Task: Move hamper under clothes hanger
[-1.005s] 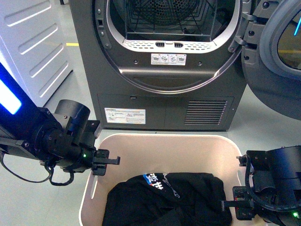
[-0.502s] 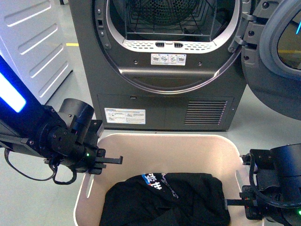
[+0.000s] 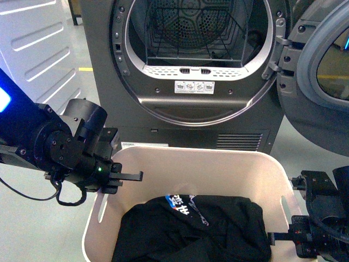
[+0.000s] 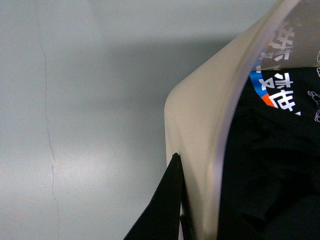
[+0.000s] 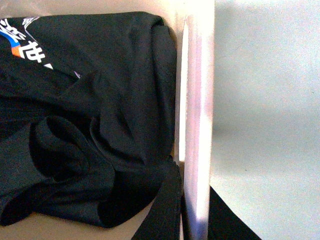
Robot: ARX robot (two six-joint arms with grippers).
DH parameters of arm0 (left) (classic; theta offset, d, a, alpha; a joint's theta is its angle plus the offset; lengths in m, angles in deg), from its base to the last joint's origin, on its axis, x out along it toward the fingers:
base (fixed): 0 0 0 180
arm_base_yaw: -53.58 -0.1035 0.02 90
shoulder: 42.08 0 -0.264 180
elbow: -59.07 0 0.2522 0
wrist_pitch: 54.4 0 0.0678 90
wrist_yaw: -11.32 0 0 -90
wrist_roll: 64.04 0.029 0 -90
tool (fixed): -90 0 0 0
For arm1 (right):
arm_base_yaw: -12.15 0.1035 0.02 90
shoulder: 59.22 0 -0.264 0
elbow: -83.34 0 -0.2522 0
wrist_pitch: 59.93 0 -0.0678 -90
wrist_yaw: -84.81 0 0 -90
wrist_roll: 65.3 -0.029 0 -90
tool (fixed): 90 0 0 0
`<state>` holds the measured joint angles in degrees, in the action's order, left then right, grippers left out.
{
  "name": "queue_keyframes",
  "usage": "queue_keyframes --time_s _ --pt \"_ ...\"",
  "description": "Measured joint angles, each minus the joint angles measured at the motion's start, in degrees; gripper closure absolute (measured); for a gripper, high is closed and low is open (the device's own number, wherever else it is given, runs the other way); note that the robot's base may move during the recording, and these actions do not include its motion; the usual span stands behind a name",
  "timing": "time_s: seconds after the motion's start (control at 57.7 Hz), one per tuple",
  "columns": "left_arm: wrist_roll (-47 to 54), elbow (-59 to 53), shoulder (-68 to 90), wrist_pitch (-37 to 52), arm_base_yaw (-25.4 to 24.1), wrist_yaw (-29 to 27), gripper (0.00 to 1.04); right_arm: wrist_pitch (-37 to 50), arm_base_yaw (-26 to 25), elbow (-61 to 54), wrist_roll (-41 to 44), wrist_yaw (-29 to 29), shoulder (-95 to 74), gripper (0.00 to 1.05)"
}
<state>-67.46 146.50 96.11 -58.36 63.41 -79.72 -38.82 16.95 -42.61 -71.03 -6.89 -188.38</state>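
holding the hamper (image 3: 218, 164) directly before the dryer (image 3: 196, 117), my left pincer (image 3: 117, 179) and my right pincer (image 3: 283, 237) each clamped over a side wall. its far rim hid more of the dryer's panel than a second earlier; i judged it lifted. clothes hanger unseen.

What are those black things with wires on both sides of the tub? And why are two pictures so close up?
Those are a robot's two arms. The big picture comes from a camera on the robot's body, facing an open dryer. The left gripper and right gripper each pinch one side wall of the beige hamper with their fingers. Black clothes lie inside it. The two close-up pictures come from small cameras on the robot's wrists, so you see the hamper's walls from very near.
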Motion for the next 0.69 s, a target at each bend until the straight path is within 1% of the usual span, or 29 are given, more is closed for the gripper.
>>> queue_keyframes --time_s 0.191,0.693 --pt "0.1 -1.7 -1.4 0.8 0.1 -0.5 1.01 1.3 0.1 -1.0 0.0 -1.2 0.4 1.02" --pt "0.1 -1.9 -1.4 0.9 0.1 -0.6 1.01 1.9 0.4 -1.4 0.0 -1.2 0.4 1.02"
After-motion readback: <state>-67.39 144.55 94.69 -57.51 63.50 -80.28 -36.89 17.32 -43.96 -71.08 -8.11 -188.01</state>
